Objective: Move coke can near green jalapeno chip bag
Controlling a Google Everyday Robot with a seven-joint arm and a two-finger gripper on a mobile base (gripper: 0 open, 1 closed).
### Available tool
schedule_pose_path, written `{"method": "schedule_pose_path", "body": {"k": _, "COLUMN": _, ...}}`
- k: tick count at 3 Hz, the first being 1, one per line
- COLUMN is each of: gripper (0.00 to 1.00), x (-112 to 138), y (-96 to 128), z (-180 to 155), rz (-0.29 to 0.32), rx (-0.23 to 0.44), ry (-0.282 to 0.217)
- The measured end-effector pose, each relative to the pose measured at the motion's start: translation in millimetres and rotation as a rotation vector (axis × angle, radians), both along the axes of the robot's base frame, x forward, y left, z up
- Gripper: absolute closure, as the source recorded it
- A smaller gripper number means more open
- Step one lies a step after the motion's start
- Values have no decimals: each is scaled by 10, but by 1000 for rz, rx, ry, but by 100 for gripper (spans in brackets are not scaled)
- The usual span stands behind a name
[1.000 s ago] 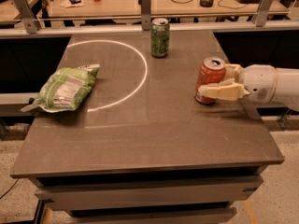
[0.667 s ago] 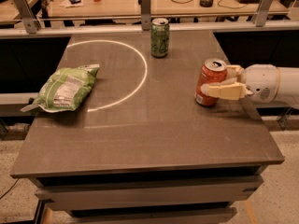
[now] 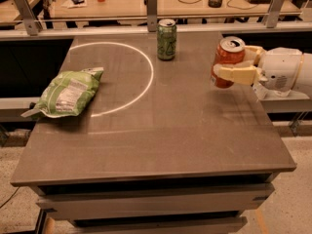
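1. A dark table (image 3: 175,135) was seen from its front edge, with a white arc (image 3: 149,77) marked across its far left part.
2. The coke can (image 3: 227,57), red-orange with a silver top, was at the table's far right edge. It was roughly upright and looked raised slightly off the surface.
3. The gripper (image 3: 232,66) reached in from the right at can height. Its pale fingers (image 3: 238,74) were closed around the can's middle, one across the near side and the other behind.
4. The green jalapeno chip bag (image 3: 68,92) lay flat at the left edge, well apart from the can, with its white label panel facing up.
5. A green soda can (image 3: 166,39) stood upright at the back centre, between the two but farther from the camera.
6. The can would probably handle as a light, rigid cylinder with thin walls and a smooth, slippery skin. Too hard a squeeze could dent it, and too soft a hold could let it slip or turn.
7. The mid-height hold looked sound, because it kept the weight balanced between the fingers and left the base free for setting down.
8. The bag seemed soft, crinkly and easy to nudge, so the can would best be set just beside it rather than pressed against it.
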State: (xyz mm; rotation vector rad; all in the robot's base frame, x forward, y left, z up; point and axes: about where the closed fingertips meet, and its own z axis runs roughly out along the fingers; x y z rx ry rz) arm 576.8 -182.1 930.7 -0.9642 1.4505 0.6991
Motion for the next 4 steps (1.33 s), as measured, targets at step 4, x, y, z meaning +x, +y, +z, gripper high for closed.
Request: {"method": "schedule_pose_path", "body": {"k": 4, "gripper": 100, "x": 1410, "y": -262, "z": -49, "rz": -533, "rx": 5, "ry": 125}}
